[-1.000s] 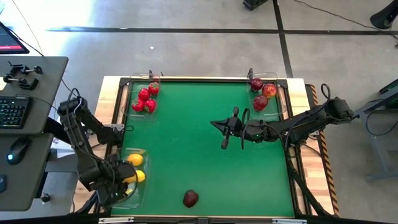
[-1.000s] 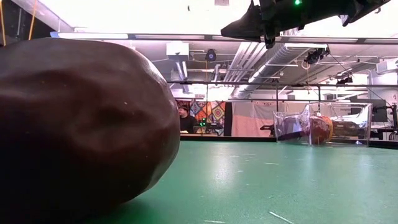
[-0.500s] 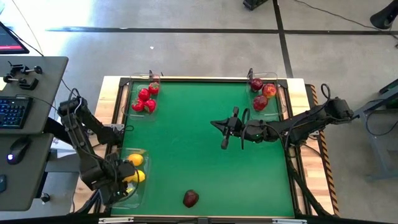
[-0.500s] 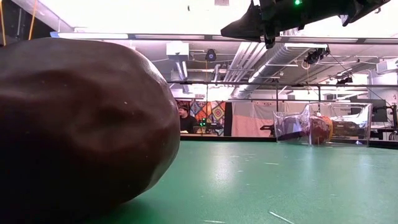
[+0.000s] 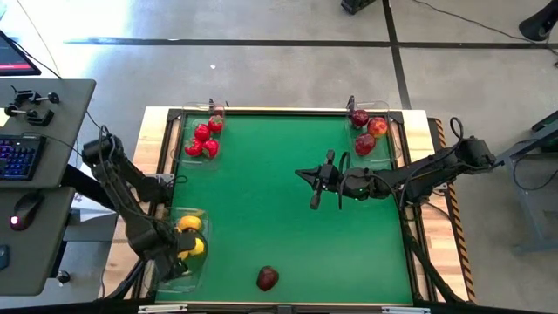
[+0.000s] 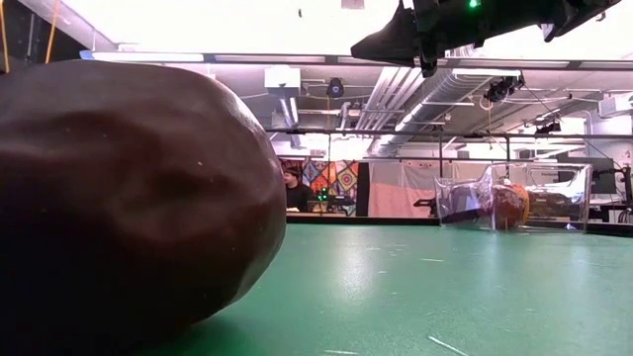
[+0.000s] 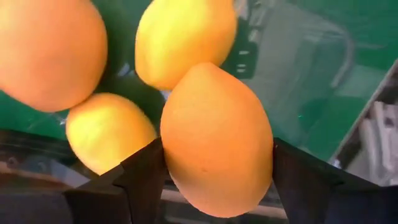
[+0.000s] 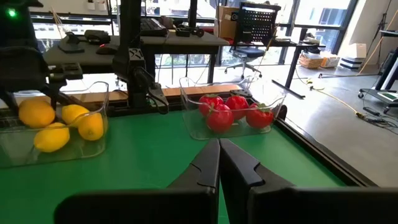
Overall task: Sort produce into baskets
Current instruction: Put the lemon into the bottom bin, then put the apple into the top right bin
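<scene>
The left gripper [image 7: 217,180] hung over the clear rectangular plastic tray at the table's near-left corner [image 5: 196,270], its two dark fingers [image 7: 146,177] open on either side of a yellow-orange toy lemon [image 7: 216,146]. Three more lemons lay just beyond the fingertips inside the same tray: a pale yellow one [image 7: 109,130] just beside the first lemon, another yellow one [image 7: 185,38] farther ahead, and a larger orange one [image 7: 46,53] off to the side. In the high view the gripper [image 5: 174,255] covered part of this tray, with lemons [image 5: 189,224] showing beside it.

The right gripper [image 8: 219,163] hovered above the middle of the green table surface [image 5: 261,192], its fingers pressed together with nothing between them. Well ahead of its fingertips stood a second clear tray [image 8: 233,118] holding small bright red fruits [image 8: 221,117], and off to one side the lemon tray [image 8: 56,134].

A third clear tray at the far-right corner [image 5: 388,131] held dark red and red-yellow apples [image 5: 366,139], behind the right gripper's fingers. One dark red apple [image 5: 268,278] sat alone on the green surface near the front edge, well apart from both grippers; it filled much of the low view [image 6: 129,198].
</scene>
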